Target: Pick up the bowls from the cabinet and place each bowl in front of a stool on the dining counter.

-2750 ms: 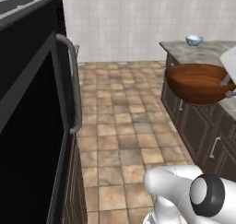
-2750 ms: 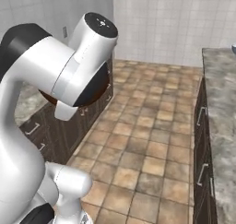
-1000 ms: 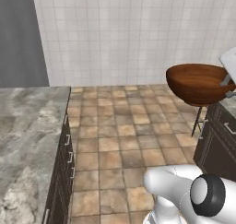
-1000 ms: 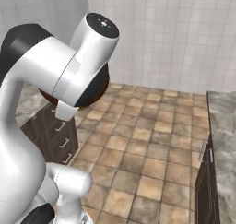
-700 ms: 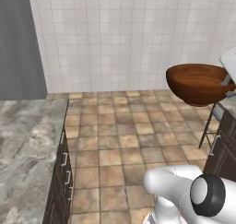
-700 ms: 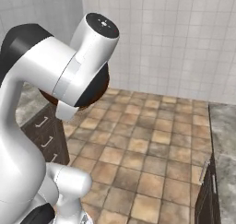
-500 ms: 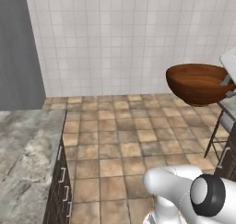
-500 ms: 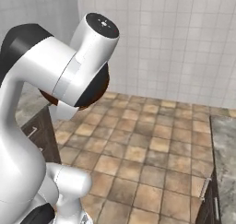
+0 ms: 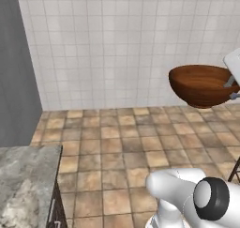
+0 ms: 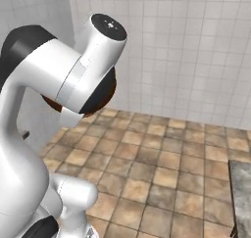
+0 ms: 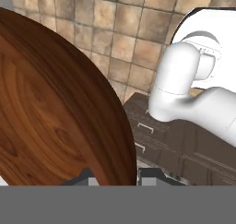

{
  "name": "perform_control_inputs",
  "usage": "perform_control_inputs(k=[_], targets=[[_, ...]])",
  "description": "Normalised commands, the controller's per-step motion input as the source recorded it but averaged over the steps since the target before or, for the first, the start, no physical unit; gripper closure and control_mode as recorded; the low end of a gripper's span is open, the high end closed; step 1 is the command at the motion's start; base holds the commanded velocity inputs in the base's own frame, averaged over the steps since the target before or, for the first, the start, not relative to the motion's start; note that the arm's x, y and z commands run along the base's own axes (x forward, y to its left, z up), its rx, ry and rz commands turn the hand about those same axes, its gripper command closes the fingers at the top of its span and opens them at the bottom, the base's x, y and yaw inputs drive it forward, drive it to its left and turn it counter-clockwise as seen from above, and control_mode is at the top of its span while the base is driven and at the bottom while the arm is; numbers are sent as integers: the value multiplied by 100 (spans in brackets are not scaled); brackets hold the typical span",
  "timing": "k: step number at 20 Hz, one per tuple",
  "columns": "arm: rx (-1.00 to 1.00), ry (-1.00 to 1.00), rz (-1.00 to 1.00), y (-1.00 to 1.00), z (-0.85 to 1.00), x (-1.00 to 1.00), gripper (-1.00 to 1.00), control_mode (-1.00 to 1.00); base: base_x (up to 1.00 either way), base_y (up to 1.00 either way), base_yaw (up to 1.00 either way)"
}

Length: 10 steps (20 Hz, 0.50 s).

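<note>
A glossy reddish-brown wooden bowl [image 9: 200, 84] hangs high above the tiled floor at the right of the left base view. My gripper [image 9: 230, 85] is shut on its right rim. In the hand view the bowl [image 11: 50, 108] covers the left half, and its rim runs down between the two dark fingertips of my gripper [image 11: 116, 176]. From the right base view only slivers of the bowl [image 10: 53, 105] peek out behind my upper arm. A thin dark stool leg [image 9: 234, 169] shows at the right edge.
A grey-beige stone counter corner [image 9: 23, 185] lies at the lower left, with a tall dark grey panel [image 9: 16, 67] behind it. Another stone corner [image 10: 241, 193] sits at the lower right of the right base view. Dark drawer fronts [image 11: 184, 147] lie below the hand. A white tiled wall stands ahead.
The whole scene has spread outward and down as the base drives forward; the wall fills more of the view. The wooden bowl stays in my shut gripper, unmoved relative to the arm.
</note>
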Motion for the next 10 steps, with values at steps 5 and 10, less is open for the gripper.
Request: perform_control_inputs(k=[5, 10], targets=[[0, 0, 0, 0, 0, 0, 100, 100, 100, 18, 0], [0, 0, 0, 0, 0, 0, 100, 100, 100, 17, 0]])
